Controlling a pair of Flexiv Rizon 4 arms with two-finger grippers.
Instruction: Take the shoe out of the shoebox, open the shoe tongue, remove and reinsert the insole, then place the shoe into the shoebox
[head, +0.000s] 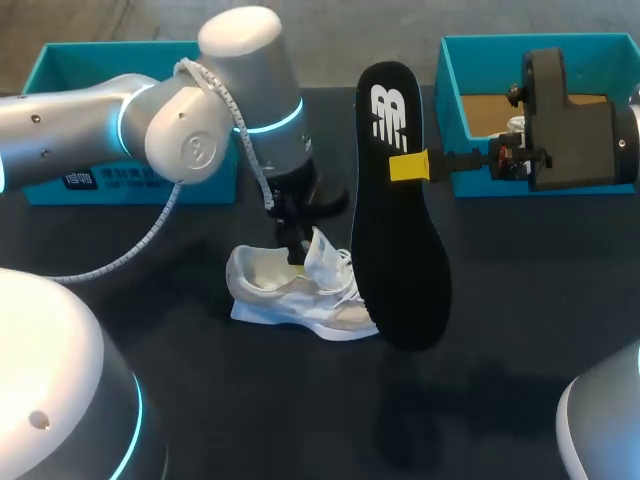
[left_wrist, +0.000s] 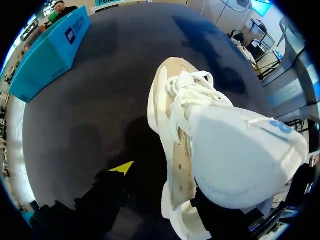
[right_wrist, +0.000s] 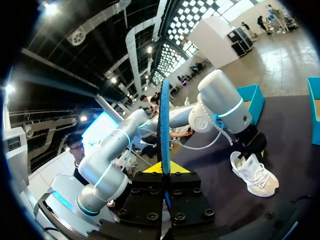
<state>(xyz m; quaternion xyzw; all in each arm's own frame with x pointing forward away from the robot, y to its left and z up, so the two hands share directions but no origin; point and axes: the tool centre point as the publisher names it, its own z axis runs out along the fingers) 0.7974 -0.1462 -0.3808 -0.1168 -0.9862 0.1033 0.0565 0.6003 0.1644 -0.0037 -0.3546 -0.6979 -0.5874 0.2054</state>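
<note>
Insole (head: 400, 210) pinched upright in my right tool (head: 408, 166), clear for reinsertion. Left tool (left_wrist: 167, 190) spread wide at shoe (left_wrist: 172, 125), likely steadying it.

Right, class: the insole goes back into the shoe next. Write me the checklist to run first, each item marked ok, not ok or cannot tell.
1. Right gripper grips the insole: ok, pinched from both sides.
2. Shoe out on the table: ok.
3. Left gripper holds the tongue open: cannot tell, its grip is hidden.
4. Shoe mouth clear: cannot tell, the tongue covers it.
5. Insole lined up with the shoe: not ok, it hangs upright, not over the shoe's mouth.
</note>
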